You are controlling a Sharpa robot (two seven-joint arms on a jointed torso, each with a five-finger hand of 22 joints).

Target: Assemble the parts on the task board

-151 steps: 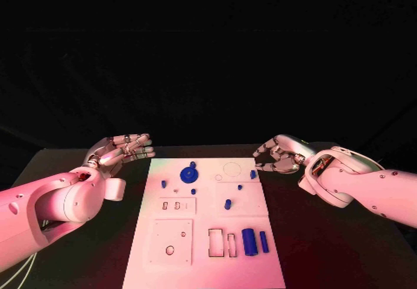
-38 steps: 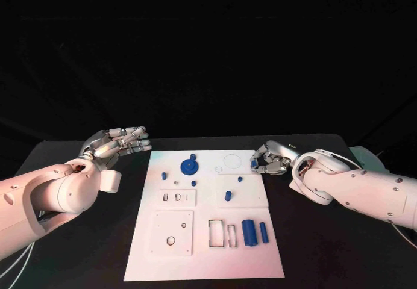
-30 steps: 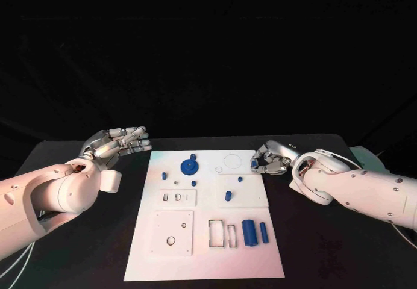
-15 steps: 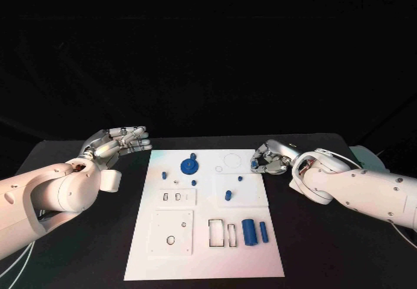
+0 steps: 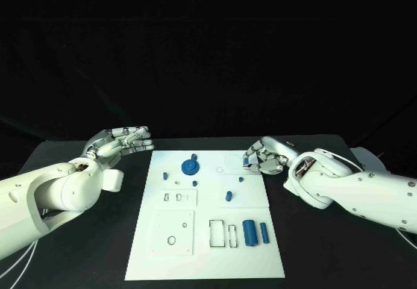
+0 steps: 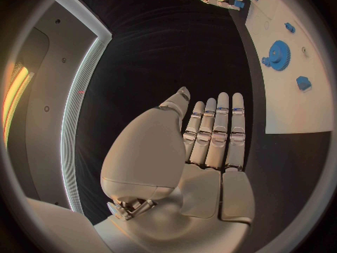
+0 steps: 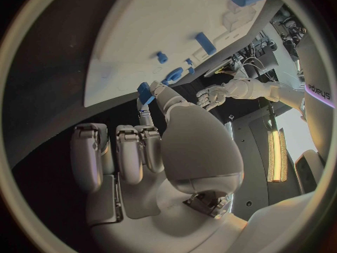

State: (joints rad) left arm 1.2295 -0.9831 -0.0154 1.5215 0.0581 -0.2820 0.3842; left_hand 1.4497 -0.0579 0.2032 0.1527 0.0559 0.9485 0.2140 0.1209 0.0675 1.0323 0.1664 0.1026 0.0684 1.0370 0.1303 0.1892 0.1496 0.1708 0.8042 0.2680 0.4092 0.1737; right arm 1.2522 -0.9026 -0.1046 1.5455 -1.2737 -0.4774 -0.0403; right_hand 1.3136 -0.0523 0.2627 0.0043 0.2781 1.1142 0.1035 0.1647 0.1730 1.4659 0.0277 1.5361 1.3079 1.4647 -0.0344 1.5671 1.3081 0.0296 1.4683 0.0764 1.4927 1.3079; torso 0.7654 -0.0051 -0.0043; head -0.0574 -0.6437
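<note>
The white task board [image 5: 204, 253] lies in the middle of the black table. On it stand a blue gear [image 5: 190, 165], several small blue pegs such as one [image 5: 228, 195], and two blue cylinders [image 5: 249, 232] near a rectangular slot. My right hand [image 5: 265, 158] hovers at the board's far right corner and pinches a small blue part [image 7: 145, 93] between thumb and finger. My left hand [image 5: 122, 141] floats off the board's far left corner, fingers extended and holding nothing; the left wrist view shows its fingers [image 6: 214, 132] straight, beside the board [image 6: 295, 107] and the gear [image 6: 278, 53].
Bare black table surrounds the board on both sides. Recessed square plates [image 5: 176, 232] and narrow slots [image 5: 217, 233] mark the board's near half. A circular outline [image 5: 231, 160] sits by the right hand. My left hand [image 7: 210, 97] appears beyond the board in the right wrist view.
My right hand has shifted a little leftward over the board's far right corner, still pinching the small blue part. The left hand has stayed in place.
</note>
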